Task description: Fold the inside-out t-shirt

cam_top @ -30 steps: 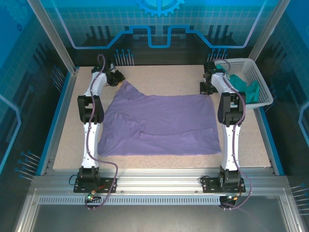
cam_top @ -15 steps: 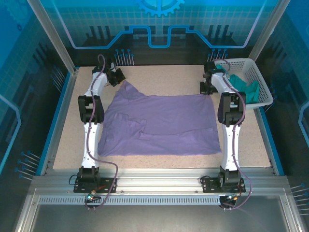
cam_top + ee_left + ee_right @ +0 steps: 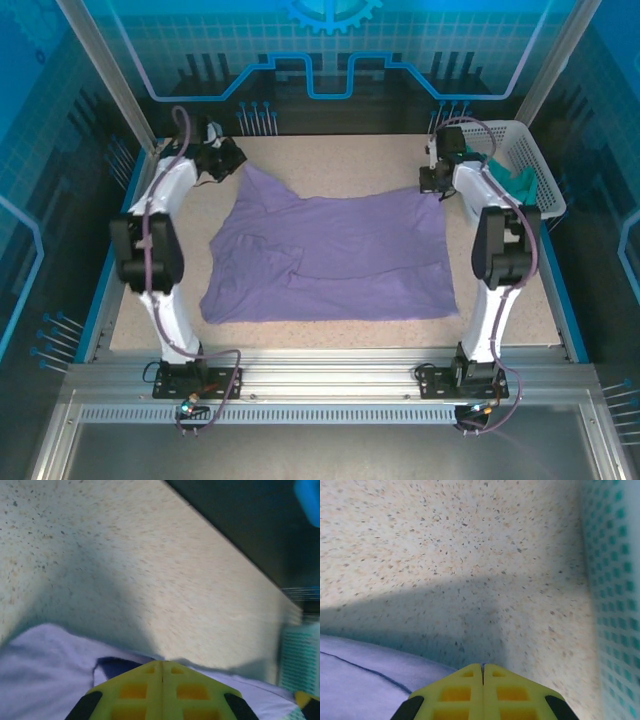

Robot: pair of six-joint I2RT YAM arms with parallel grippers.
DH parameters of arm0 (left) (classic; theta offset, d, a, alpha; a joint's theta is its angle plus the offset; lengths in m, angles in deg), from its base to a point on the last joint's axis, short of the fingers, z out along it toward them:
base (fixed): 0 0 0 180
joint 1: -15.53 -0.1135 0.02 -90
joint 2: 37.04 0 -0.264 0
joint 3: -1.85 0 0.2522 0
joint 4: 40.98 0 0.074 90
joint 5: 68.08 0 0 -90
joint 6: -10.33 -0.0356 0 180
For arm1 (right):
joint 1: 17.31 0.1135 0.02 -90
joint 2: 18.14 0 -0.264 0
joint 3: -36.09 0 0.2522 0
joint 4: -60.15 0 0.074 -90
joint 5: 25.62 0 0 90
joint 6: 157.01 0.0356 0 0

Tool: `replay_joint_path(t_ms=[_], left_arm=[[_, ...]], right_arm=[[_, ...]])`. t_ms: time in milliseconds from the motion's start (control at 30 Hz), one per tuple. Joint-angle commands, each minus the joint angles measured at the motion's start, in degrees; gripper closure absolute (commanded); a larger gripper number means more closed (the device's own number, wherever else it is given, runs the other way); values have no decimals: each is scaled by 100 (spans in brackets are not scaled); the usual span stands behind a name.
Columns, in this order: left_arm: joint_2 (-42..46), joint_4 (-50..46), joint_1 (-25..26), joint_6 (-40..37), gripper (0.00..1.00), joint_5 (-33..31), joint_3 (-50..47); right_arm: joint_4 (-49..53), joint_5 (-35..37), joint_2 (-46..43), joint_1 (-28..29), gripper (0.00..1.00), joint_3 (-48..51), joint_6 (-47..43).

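The inside-out t-shirt (image 3: 340, 260) is lavender-purple and lies spread and wrinkled across the middle of the table. My left gripper (image 3: 238, 160) sits at its far left corner, which rises into a peak. In the left wrist view the yellow fingers of the left gripper (image 3: 161, 662) are shut, with purple fabric (image 3: 45, 655) running under the tips. My right gripper (image 3: 432, 188) is at the far right corner of the shirt. In the right wrist view the right gripper (image 3: 482, 665) is shut too, with the shirt's edge (image 3: 365, 665) at its tips.
A white lattice basket (image 3: 540, 205) stands at the far right of the table and holds a teal garment (image 3: 515, 180). Its wall (image 3: 615, 580) is close on the right of my right gripper. Blue rails border the speckled tabletop (image 3: 340, 160).
The left gripper closed on the shirt's far left corner. Both arms raised their elbows and swung them outward. The shirt's left side shifted slightly left.
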Motion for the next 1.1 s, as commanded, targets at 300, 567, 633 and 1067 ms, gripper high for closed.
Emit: replay_joint_path(t_ms=[300, 567, 633, 1067], left_arm=[[3196, -1018, -434, 95, 100, 595, -2282], [3818, -2055, -735, -470, 100, 865, -2681], [3896, -2194, -788, -576, 100, 888, -2772], [4779, -2701, -1101, -666, 100, 820, -3581]], right_arm=[[-463, 385, -2034, -139, 100, 2272, 166], [70, 639, -2403, -154, 100, 2766, 571], [171, 657, -2443, -153, 100, 2828, 646], [768, 491, -2972, 150, 100, 3651, 1252]])
